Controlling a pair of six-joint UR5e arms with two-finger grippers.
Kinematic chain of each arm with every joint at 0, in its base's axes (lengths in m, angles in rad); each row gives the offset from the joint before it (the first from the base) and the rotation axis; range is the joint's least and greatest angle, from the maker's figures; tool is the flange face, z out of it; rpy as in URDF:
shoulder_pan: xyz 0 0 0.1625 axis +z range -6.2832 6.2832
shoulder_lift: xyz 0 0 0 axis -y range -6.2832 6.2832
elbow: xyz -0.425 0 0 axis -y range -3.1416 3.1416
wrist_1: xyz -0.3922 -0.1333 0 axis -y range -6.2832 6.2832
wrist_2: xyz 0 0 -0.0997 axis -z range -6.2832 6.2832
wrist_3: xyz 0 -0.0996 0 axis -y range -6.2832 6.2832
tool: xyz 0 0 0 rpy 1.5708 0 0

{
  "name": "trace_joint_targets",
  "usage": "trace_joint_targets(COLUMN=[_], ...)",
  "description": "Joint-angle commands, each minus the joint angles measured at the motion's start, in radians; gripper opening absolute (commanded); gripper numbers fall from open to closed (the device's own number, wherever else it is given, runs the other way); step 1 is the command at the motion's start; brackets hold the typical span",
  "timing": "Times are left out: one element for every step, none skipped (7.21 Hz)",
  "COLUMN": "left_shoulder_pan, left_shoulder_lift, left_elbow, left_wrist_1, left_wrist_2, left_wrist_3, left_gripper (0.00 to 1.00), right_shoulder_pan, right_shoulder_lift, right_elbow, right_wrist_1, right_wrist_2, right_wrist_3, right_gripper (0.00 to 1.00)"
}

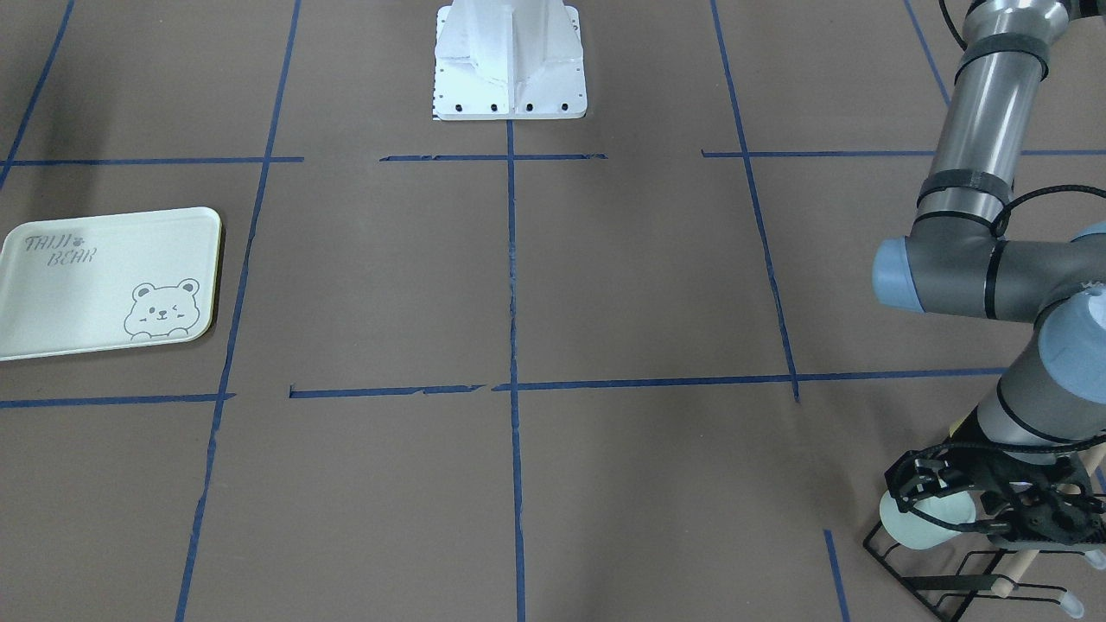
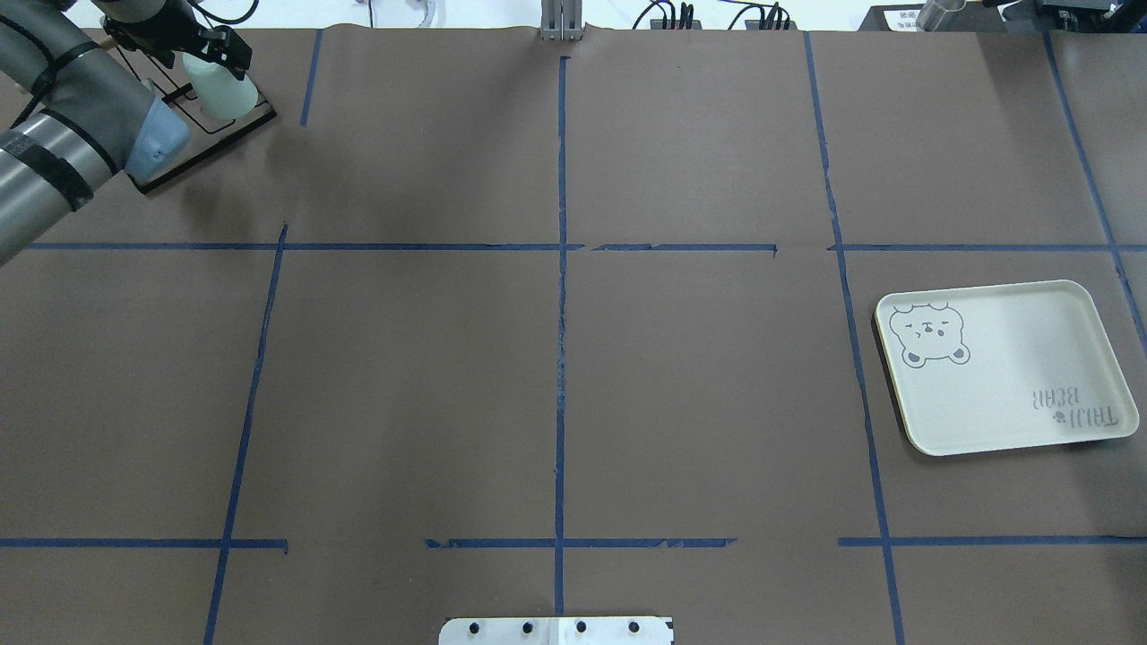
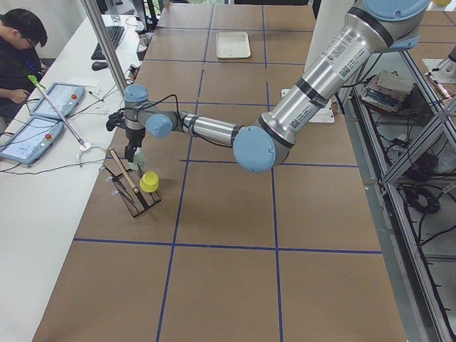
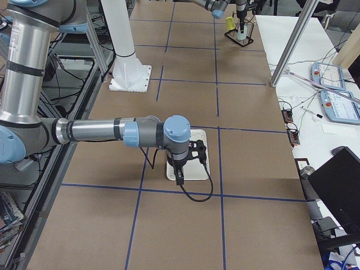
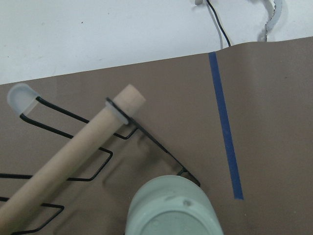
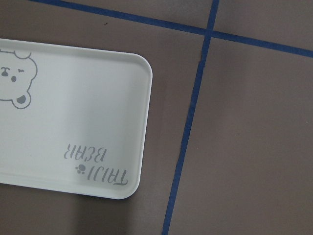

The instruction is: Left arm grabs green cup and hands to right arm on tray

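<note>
The green cup (image 1: 914, 529) lies on its side between the fingers of my left gripper (image 1: 943, 505), which is open just over the corner of a black wire rack (image 1: 942, 589). The overhead view shows the cup (image 2: 228, 97) under the left gripper (image 2: 219, 64) at the far left. The left wrist view shows only the cup's base (image 5: 171, 211). The tray (image 2: 1013, 376) lies flat and bare at the right. My right gripper (image 4: 179, 180) hangs over the tray (image 4: 197, 173); it is open. The right wrist view shows the tray's corner (image 6: 73, 112).
The rack carries a wooden bar, wire pegs (image 5: 68, 161) and a yellow cup (image 3: 149, 182). A white side table with an operator (image 3: 18, 50) and tablets runs along the far edge. The robot's white base (image 1: 510, 60) stands at mid-table.
</note>
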Motion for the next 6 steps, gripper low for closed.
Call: trace_joint_targets(left_shoulder_pan=[0.0, 0.0, -0.001, 0.0, -0.001, -0.003], left_shoulder_lift=[-0.002, -0.002, -0.002, -0.002, -0.002, -0.005], left_elbow=[0.007, 0.007, 0.007, 0.007, 0.004, -0.002], left_wrist_1=[-0.001, -0.001, 0.002, 0.003, -0.001, -0.002], left_wrist_2=[0.001, 0.002, 0.002, 0.002, 0.002, 0.001], left_wrist_3=[0.0, 0.0, -0.002, -0.002, -0.003, -0.003], left_gripper=[0.99, 0.88, 0.7, 0.54, 0.39, 0.36], right_shoulder_pan=[0.0, 0.0, 0.0, 0.0, 0.0, 0.0], right_shoulder_lift=[0.002, 0.002, 0.002, 0.002, 0.002, 0.002], right_elbow=[-0.003, -0.003, -0.003, -0.003, -0.003, -0.001], right_wrist_1=[0.0, 0.0, 0.002, 0.0, 0.0, 0.002], right_wrist_2=[-0.001, -0.001, -0.001, -0.001, -0.001, -0.001], right_wrist_3=[0.0, 0.0, 0.0, 0.0, 0.0, 0.0], right_gripper=[1.0, 1.0, 1.0, 1.0, 1.0, 1.0])
